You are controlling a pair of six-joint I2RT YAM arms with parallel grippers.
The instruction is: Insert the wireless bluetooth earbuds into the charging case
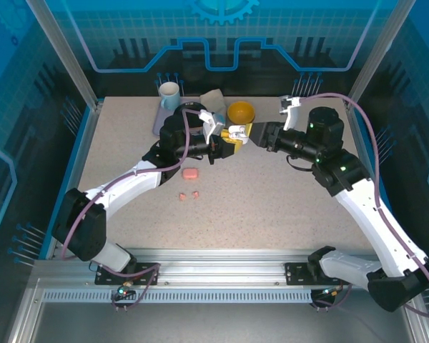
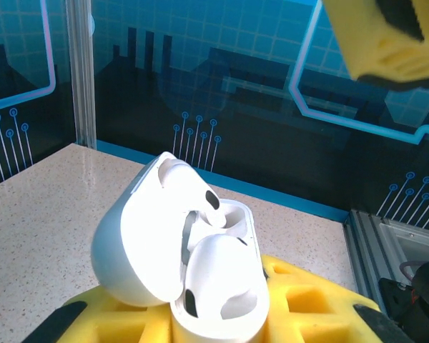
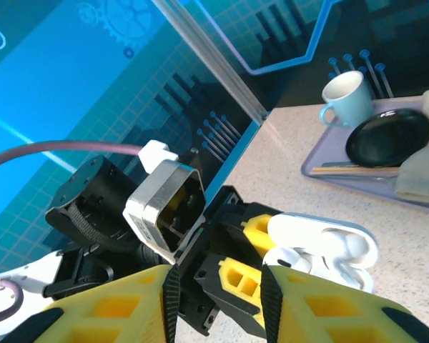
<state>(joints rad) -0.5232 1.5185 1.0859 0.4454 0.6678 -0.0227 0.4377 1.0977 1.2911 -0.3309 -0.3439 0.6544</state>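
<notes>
My left gripper (image 2: 216, 323) is shut on the white charging case (image 2: 136, 243), which it holds above the table with the lid swung open. Two white earbuds sit in the case's wells, one at the back (image 2: 200, 191) and one at the front (image 2: 225, 275). In the top view the case (image 1: 236, 132) hangs between both grippers. My right gripper (image 3: 214, 300) is open and holds nothing; it stands just right of the case (image 3: 329, 246), and its yellow finger (image 2: 386, 36) shows overhead. A pink case (image 1: 191, 174) and two salmon-pink earbuds (image 1: 182, 196) (image 1: 195, 194) lie on the table.
At the back stands a lilac tray (image 1: 159, 118) with a pale blue cup (image 1: 169, 91), a black plate (image 3: 387, 136) and a folded cloth (image 1: 213, 96). A yellow bowl (image 1: 241, 111) sits beside it. Glass walls enclose the table.
</notes>
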